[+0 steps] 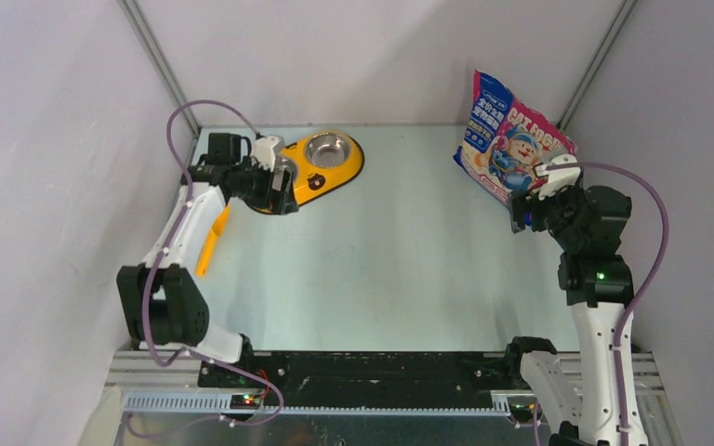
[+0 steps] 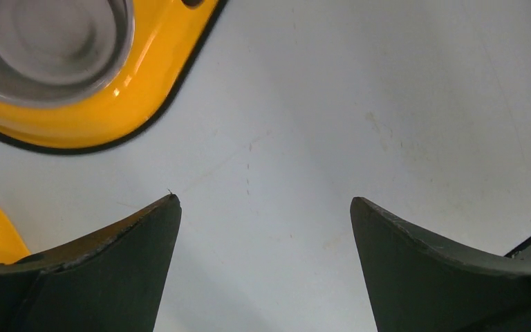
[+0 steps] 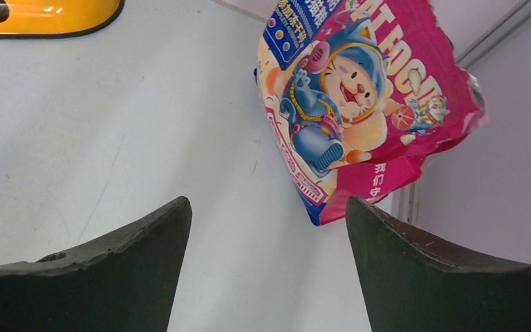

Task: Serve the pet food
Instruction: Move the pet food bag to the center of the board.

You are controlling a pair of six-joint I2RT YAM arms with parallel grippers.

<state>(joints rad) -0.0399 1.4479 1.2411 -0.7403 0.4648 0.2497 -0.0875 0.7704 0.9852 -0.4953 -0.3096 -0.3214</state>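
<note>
- An orange scoop lies along the desk's left edge. The left arm crosses over it, so only its handle side shows.
- The left jaws stand wide apart with nothing between them but bare desk. They hang over the near end of the yellow feeder at the far left corner.
- One steel bowl is plain from above. The other is mostly hidden under the wrist, and the left wrist view cuts it off at the frame.
- The pet food pouch stands tilted in the far right corner. Its lower right is covered by the right arm from above, and its contents cannot be seen.
- The right jaws gape wide and hold nothing, and the pouch sits just beyond their tips.
</note>
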